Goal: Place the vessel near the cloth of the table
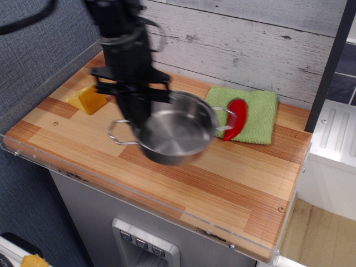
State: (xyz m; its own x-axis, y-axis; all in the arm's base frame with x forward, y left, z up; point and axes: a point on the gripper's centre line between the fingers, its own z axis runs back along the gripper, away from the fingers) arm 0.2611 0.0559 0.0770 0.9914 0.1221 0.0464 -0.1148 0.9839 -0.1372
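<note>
My arm comes down from the upper left — black, blurred, wrist pointing steeply downward. The gripper [135, 111] sits low over the left half of the counter [233, 172], its fingers [129, 114] clamped on the left rim of the vessel [177, 136] — the blur hides the tips.

The pot [177, 130] is seen to be polished metal, bright and mirror-smooth inside, with thin wire handles, while the cloth [257, 115] is shown as matt green fabric with a nubbly weave, and a glossy red pepper [236, 118] is laid on it. The counter [233, 183] is made of satin-smooth wood planks in pale and reddish grain, edged with clear plastic, and a waxy-looking yellow wedge [89, 99] is set on it. Behind, rough whitewashed boards [267, 44] are seen, and the arm [125, 50] is finished in matt black.
</note>
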